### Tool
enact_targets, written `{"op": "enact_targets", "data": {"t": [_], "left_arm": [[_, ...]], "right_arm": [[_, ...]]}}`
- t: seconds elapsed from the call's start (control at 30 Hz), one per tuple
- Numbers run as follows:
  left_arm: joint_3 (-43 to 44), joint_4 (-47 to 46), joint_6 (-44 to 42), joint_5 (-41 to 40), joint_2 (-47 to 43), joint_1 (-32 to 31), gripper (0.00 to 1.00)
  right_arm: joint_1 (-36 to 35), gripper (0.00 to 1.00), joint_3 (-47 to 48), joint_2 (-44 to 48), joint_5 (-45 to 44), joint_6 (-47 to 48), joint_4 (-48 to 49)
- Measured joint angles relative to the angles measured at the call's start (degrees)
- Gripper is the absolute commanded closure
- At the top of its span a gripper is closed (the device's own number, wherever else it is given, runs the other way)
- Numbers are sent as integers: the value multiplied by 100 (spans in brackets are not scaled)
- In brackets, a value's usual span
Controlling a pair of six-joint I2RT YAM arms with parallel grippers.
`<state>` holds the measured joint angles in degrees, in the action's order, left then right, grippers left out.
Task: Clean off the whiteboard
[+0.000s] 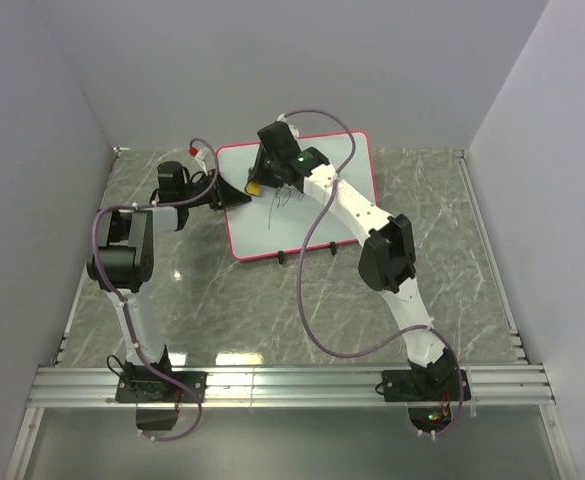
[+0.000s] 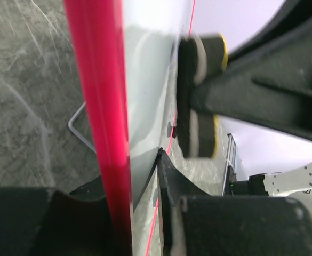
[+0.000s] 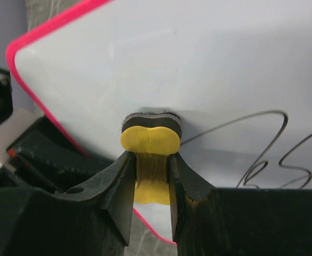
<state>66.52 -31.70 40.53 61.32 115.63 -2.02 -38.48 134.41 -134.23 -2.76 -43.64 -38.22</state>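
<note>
The whiteboard (image 1: 317,205), white with a pink-red rim, lies at the back middle of the table, with black scribble (image 1: 287,195) near its centre. My left gripper (image 1: 234,193) is shut on the board's left edge. In the left wrist view the red rim (image 2: 100,106) runs between the jaws of my left gripper (image 2: 126,176). My right gripper (image 1: 260,180) is shut on a yellow bone-shaped eraser (image 3: 150,140), whose dark felt face is pressed on the board (image 3: 198,64) just left of the scribble (image 3: 268,154). The eraser (image 2: 201,96) also shows in the left wrist view.
The table top (image 1: 222,300) is grey marble-patterned, with walls close on three sides. A red-tipped cable fitting sits behind the left gripper, on the arm's wrist. Black clip feet (image 1: 282,258) stick out at the board's near edge. A metal rail (image 1: 292,380) carries both arm bases.
</note>
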Motion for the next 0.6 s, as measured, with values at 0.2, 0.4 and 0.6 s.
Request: {"op": "enact_targets", "data": {"t": [0.2,0.4,0.6], "left_arm": [[-37,28,-42,-9,-46,-26,100],[-61,223,-195,-83,-225,-118,100],[-61,284,-190,-105,-243,-151,100]], "right_arm": [[11,100,304,-188,-610,4,81],[74,100,520,-199,-1443,55,-52],[70,100,494,-199,-1550,221,-151]]}}
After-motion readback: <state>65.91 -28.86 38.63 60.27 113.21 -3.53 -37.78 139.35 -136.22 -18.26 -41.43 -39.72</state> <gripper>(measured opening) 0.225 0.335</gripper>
